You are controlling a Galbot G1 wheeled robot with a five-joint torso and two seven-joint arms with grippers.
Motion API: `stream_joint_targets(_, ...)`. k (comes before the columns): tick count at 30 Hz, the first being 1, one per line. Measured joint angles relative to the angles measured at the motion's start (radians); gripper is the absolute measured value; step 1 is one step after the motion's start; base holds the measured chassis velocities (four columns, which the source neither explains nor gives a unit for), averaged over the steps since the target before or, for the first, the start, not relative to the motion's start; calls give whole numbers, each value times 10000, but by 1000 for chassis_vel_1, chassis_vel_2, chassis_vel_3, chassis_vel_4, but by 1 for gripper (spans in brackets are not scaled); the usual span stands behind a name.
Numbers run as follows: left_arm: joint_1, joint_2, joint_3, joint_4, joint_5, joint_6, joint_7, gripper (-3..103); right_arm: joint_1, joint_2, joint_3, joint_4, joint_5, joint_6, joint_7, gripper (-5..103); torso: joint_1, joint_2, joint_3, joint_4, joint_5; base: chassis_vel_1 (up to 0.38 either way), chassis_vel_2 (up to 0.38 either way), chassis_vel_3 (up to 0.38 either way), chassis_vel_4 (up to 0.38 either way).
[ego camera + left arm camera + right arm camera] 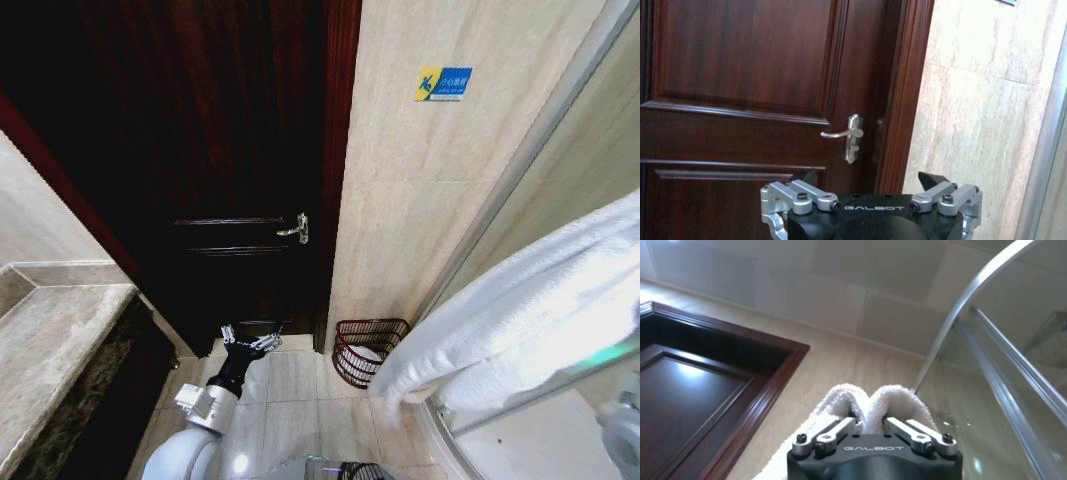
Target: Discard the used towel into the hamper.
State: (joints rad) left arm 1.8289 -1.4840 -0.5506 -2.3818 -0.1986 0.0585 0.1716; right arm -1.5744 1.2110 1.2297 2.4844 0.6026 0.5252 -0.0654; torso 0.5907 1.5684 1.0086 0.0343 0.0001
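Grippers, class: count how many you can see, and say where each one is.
2. The left gripper hangs low before the dark door, fingers open. The right gripper is shut on the white towel, raised beside the shower glass.

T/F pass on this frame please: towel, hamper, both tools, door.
1. The right tool is shut on the towel. True.
2. The towel already lies in the hamper. False: it hangs up at the right, above and beside the hamper, with another white cloth inside the slats.
3. The left tool holds the door handle. False: it is open, low near the floor tiles, with the handle well above it.
4. The hamper stands on the floor against the tiled wall, next to the door frame. True.
5. The door stands wide open. False: it sits shut in its frame.
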Motion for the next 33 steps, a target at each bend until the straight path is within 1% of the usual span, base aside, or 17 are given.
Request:
stream_joint_targets(6, 0, 0, 0, 0, 0, 0, 0, 100, 306, -179, -191, -45, 151, -218, 5, 6, 0, 0, 0, 0, -2, 0, 0, 0, 0)
stream_joint_targets(12, 0, 0, 0, 0, 0, 0, 0, 100, 621, -432, -459, -254, 439, -650, 11, 6, 0, 0, 0, -1, -1, 0, 0, 0, 0)
stream_joint_targets(17, 0, 0, 0, 0, 0, 0, 0, 100, 1245, -867, -896, -541, 881, -1179, 126, 6, 0, 0, 0, 1, -2, 0, 0, 0, 0)
stream_joint_targets(23, 0, 0, 0, 0, 1, 0, 0, 100, 1698, -1043, -1231, -655, 1202, -1557, 194, 6, 0, 0, 0, 0, -2, 0, 0, 0, 0)
stream_joint_targets(28, 0, 0, 0, 0, 0, 0, 0, 100, 2330, -1252, -1704, -908, 1353, -1809, 269, 6, 0, 0, 0, 1, -2, 0, 0, 0, 0)
stream_joint_targets(31, 0, 0, 0, 0, 0, 0, 0, 100, 3010, -1367, -2287, -1251, 1383, -1996, 384, 6, 0, -1, 1, 0, -1, 0, 0, 0, 0)
stream_joint_targets(33, -1, 0, 0, 0, 0, 0, 0, 100, 3175, -1396, -2418, -1336, 1362, -2030, 412, 6, 0, -1, 1, 0, 0, 0, 0, 0, 0)
